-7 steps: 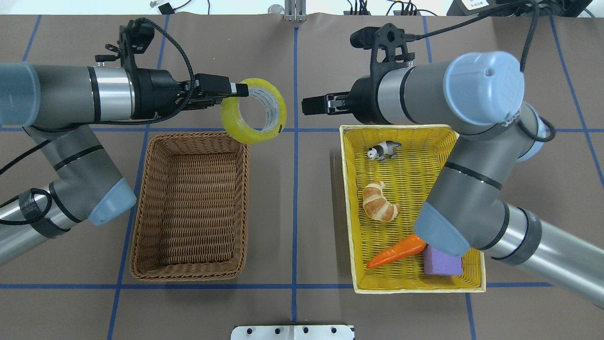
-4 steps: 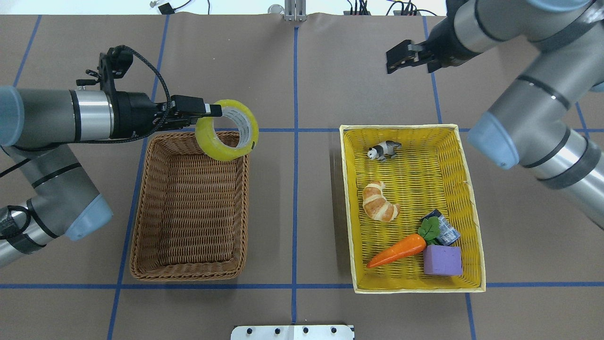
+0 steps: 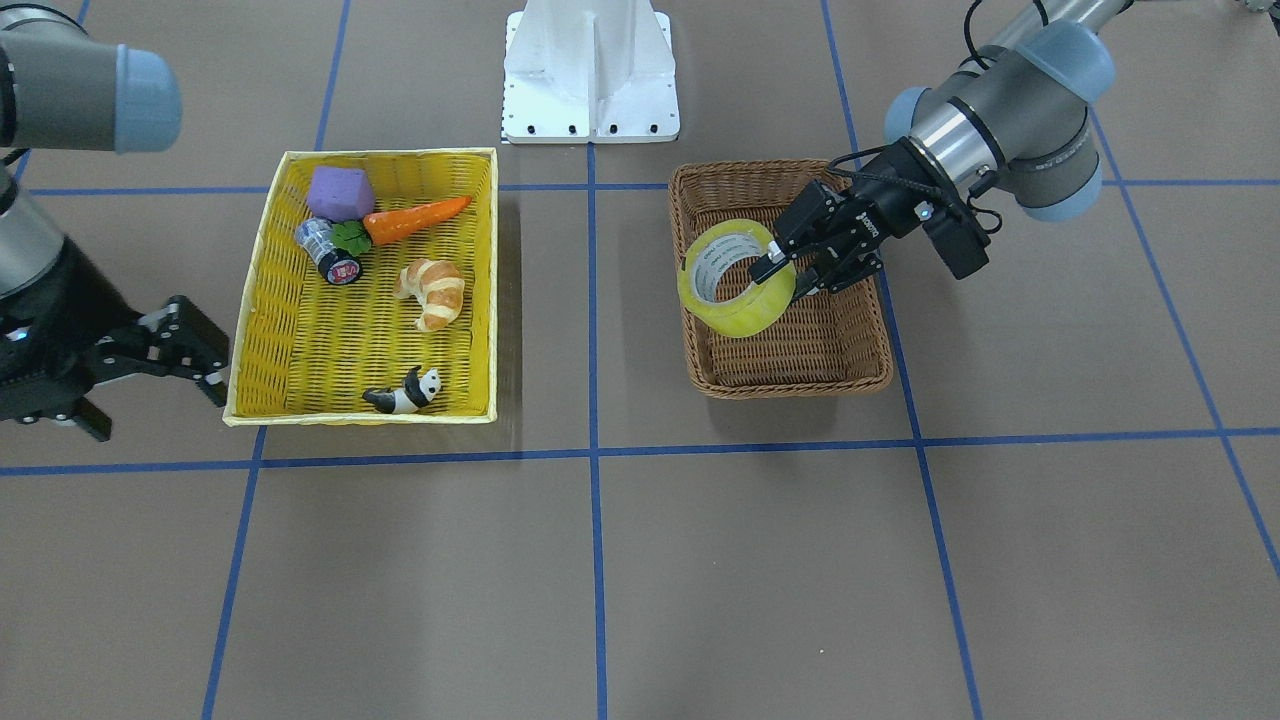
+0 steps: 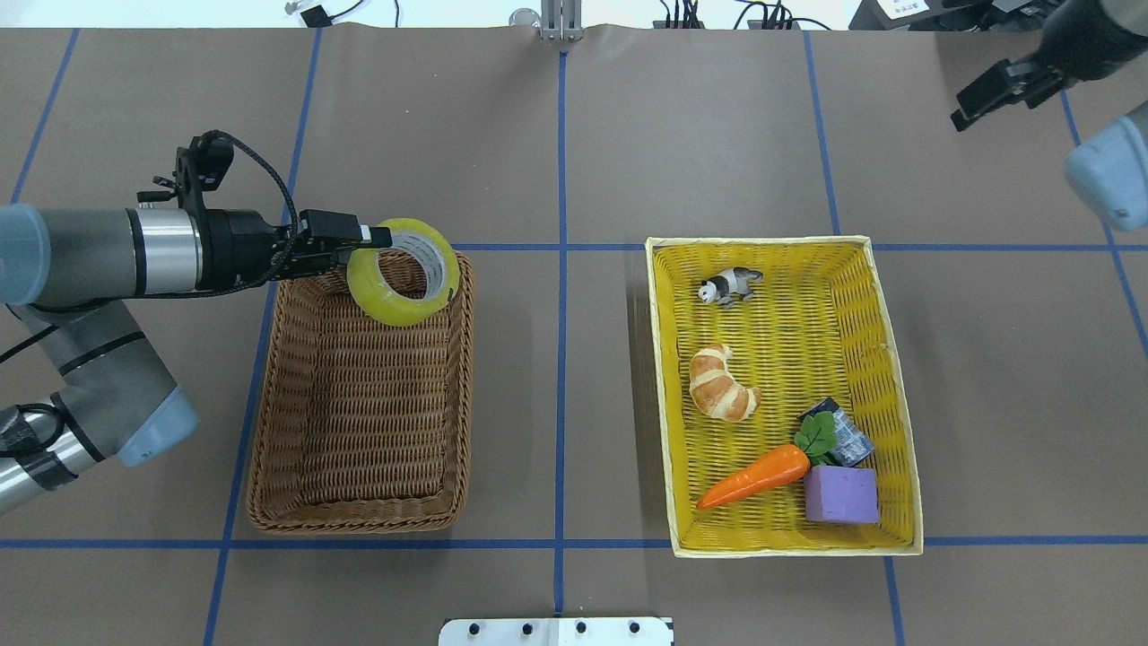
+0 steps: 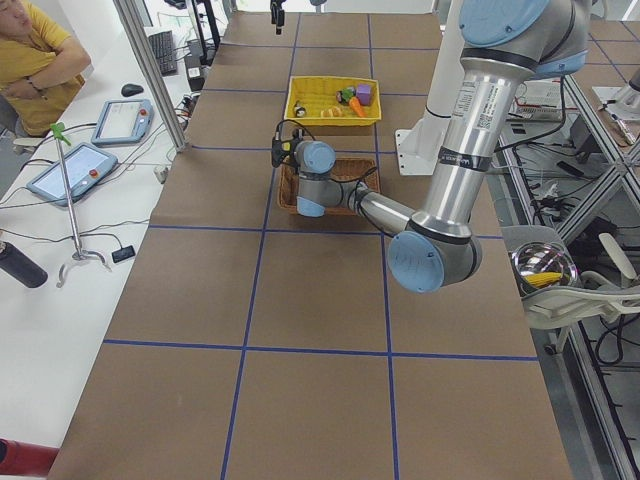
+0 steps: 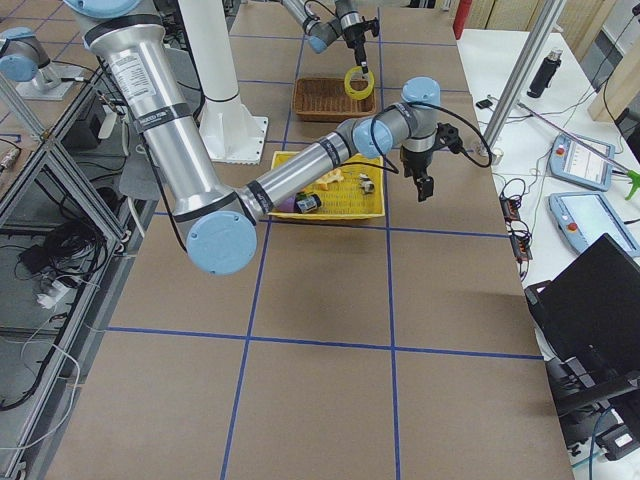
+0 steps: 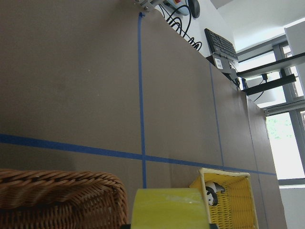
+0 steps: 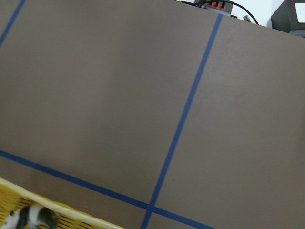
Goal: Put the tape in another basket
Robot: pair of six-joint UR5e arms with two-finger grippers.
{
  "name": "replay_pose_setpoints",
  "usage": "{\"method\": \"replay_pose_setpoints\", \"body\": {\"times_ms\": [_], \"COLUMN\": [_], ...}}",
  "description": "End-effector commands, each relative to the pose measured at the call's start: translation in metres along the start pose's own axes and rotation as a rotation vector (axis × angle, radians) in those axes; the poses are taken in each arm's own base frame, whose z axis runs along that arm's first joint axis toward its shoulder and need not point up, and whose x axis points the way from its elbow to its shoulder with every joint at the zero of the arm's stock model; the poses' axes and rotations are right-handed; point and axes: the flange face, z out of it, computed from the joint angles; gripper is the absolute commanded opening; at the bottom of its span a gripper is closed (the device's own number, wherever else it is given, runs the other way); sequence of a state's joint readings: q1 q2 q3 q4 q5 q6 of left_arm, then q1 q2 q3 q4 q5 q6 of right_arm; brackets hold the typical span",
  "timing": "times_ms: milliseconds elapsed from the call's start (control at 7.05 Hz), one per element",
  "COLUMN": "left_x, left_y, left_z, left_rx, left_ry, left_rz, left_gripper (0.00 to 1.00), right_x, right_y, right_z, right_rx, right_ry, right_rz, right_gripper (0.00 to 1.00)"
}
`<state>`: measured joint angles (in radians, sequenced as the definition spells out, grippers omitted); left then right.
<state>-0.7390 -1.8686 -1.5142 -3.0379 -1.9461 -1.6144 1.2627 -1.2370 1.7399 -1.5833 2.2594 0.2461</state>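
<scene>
The tape (image 4: 384,303), a wide yellowish roll with a white core, hangs from my left gripper (image 4: 369,239), which is shut on its rim. It is held above the far end of the brown wicker basket (image 4: 359,523), tilted, and not resting on the bottom. The front-facing view shows the tape (image 3: 737,316), the left gripper (image 3: 785,270) and the basket (image 3: 790,384). The left wrist view shows the tape's edge (image 7: 169,208) and the basket rim (image 7: 57,193). My right gripper (image 4: 970,100) is open and empty, out past the far right of the yellow basket (image 4: 885,314); it also shows in the front-facing view (image 3: 203,352).
The yellow basket (image 3: 250,300) holds a toy panda (image 4: 731,285), a croissant (image 4: 720,384), a carrot (image 4: 758,475), a purple block (image 4: 840,494) and a small cylinder (image 4: 847,440). A white mount (image 3: 590,70) stands at the robot's base. Blue tape lines cross the brown table.
My left gripper has carried the tape left and toward the robot, from beyond the brown basket to over its far end. The right arm has swung away to the far right.
</scene>
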Motion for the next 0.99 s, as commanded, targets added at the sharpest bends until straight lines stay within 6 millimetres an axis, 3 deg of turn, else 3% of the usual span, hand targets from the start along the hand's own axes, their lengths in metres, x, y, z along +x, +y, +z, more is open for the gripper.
{"method": "replay_pose_setpoints", "body": {"times_ms": [0, 142, 284, 568, 851], "left_x": [-0.035, -0.042, -0.047, -0.049, -0.059], "left_y": [-0.001, 0.007, 0.008, 0.017, 0.026], "left_z": [0.002, 0.009, 0.015, 0.020, 0.024], "left_rx": [-0.002, 0.000, 0.005, -0.011, -0.029], "left_ry": [0.003, -0.005, -0.017, -0.019, -0.035], "left_rz": [0.002, 0.000, -0.005, -0.005, 0.098], "left_gripper": [0.00, 0.00, 0.00, 0.05, 0.39], "right_x": [0.106, 0.135, 0.153, 0.161, 0.161], "right_y": [0.072, 0.097, 0.131, 0.142, 0.141], "right_z": [-0.012, -0.030, -0.023, -0.014, -0.014], "right_rx": [-0.025, -0.009, -0.030, -0.051, -0.050], "right_ry": [0.000, -0.076, -0.068, -0.071, -0.074], "right_rz": [0.091, 0.130, 0.160, 0.180, 0.181], "right_gripper": [1.00, 1.00, 1.00, 1.00, 1.00]}}
